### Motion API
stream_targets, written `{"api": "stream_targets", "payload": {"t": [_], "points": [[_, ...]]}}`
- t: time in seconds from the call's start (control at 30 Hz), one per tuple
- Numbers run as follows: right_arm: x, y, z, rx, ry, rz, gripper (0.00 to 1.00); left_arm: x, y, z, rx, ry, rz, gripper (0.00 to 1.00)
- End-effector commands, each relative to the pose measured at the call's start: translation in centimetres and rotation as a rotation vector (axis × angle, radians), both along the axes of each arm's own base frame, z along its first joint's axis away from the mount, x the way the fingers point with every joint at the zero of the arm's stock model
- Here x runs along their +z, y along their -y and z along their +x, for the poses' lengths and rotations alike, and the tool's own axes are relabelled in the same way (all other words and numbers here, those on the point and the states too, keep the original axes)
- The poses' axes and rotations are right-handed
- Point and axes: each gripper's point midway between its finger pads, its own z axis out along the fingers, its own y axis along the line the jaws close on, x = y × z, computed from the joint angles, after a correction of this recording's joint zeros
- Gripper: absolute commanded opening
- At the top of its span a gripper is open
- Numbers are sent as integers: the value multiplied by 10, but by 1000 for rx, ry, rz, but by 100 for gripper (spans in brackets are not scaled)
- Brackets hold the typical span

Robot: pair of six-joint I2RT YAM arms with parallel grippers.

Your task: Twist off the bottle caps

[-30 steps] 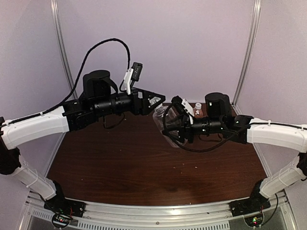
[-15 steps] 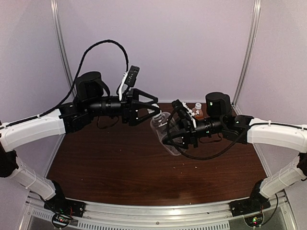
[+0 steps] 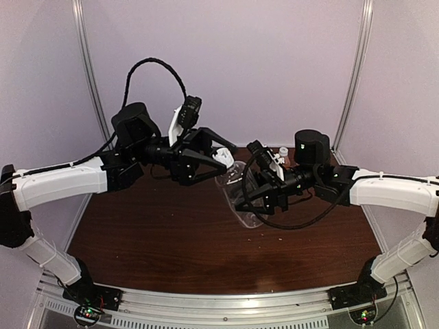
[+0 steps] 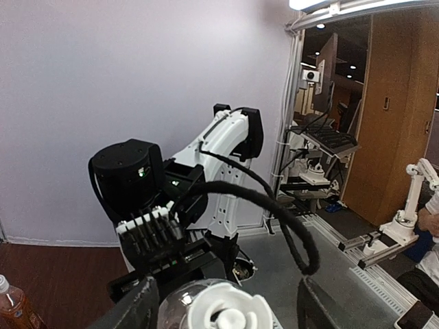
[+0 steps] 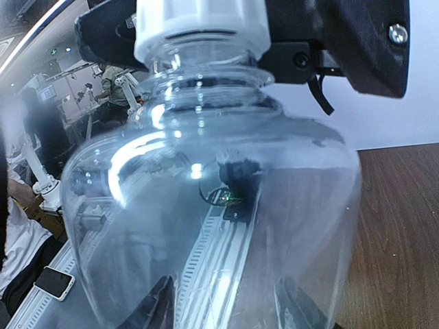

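Clear bottle (image 3: 236,188) held between both arms, over the far middle of the table (image 3: 171,233).
Right gripper (image 3: 245,197) clamps the bottle's body, neck tilted left. Left gripper (image 3: 226,157) reaches in level, jaws spread either side of the white cap (image 4: 223,312), gaps showing. Amber bottle (image 3: 282,159) stands far right behind the right arm; its print is too small to read.

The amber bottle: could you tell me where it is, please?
In the top view, the amber bottle stands at the table's far edge, right of centre, behind the right arm.

A robotics lab, another robot arm (image 4: 420,179) nearby.
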Motion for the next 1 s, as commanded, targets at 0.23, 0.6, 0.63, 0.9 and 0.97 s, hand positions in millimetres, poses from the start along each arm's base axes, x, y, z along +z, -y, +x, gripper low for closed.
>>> {"api": "stream_targets", "payload": {"t": [0.23,0.6,0.63,0.9,0.97], "points": [[14,2,-6,47,16,45,47,18,-2,-8,-98,37,-67,60],[12,2,-5,39,14,42,47,18,-7,0,-67,20,-82,51],[12,1,-5,38,13,41,47,18,-8,0,-64,17,-86,48],[10,0,6,-30,19,26,46,11,-8,11,24,-16,-68,19],[8,-1,17,-99,25,6,45,8,-7,22,111,-39,-45,8]]}}
